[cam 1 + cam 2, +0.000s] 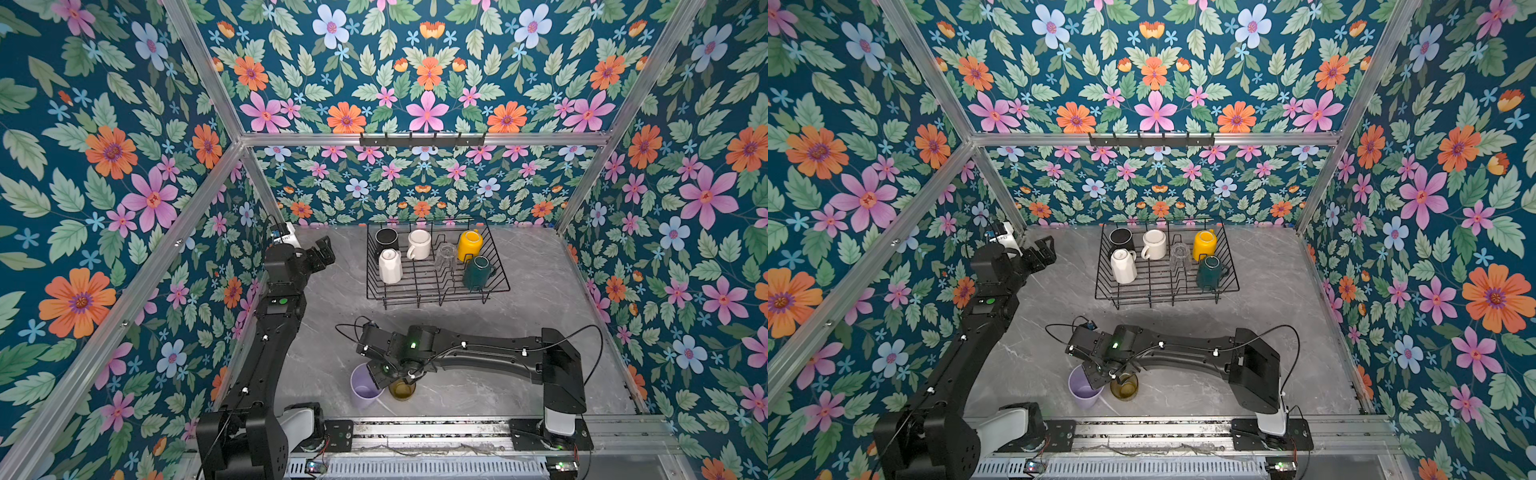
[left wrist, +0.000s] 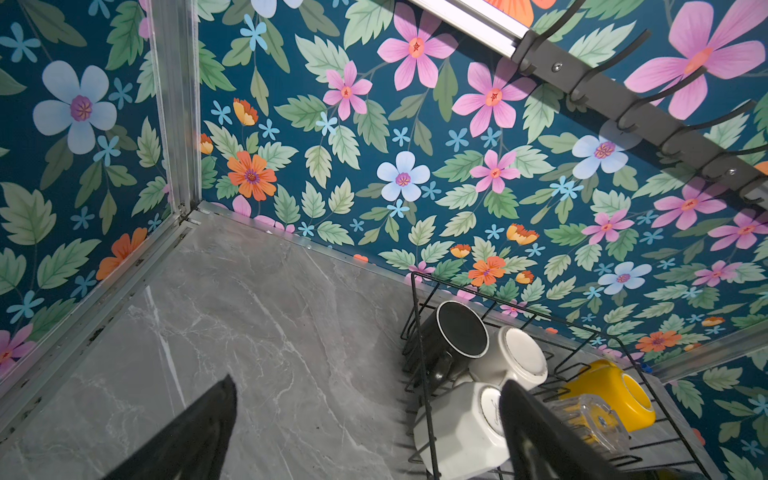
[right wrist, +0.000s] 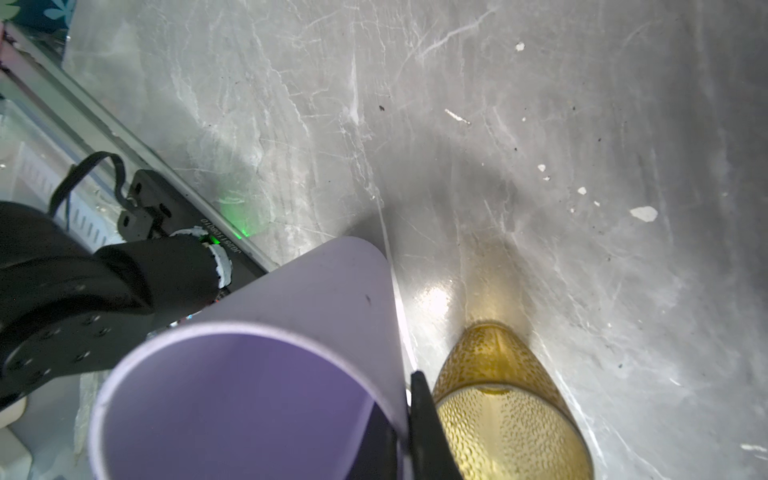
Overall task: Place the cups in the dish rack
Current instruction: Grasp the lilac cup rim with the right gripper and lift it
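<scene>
Jaws of the right gripper (image 3: 405, 424) are pressed together on the wall of the lilac tumbler (image 3: 249, 395), one finger inside the rim and one outside, in the narrow gap next to the olive-amber glass (image 3: 503, 415); the two stand upright near the front edge of the table (image 1: 498, 386), just beside each other. I judge that the step in hand is lifting the tumbler; it is better to rise straight up first, because the outer finger is very close to the glass and a sideways pull could knock it; such a thin pinch on the rim may also let the tumbler swing, so a slow carry is safer. Over them the right arm reaches low across the middle, its wrist bent downward. Farther back, the left gripper (image 1: 323, 252) hovers with jaws spread wide, holding nothing, near the left side of the dish rack (image 1: 419, 284); six cups are already in the rack, and free space shows along its front.
</scene>
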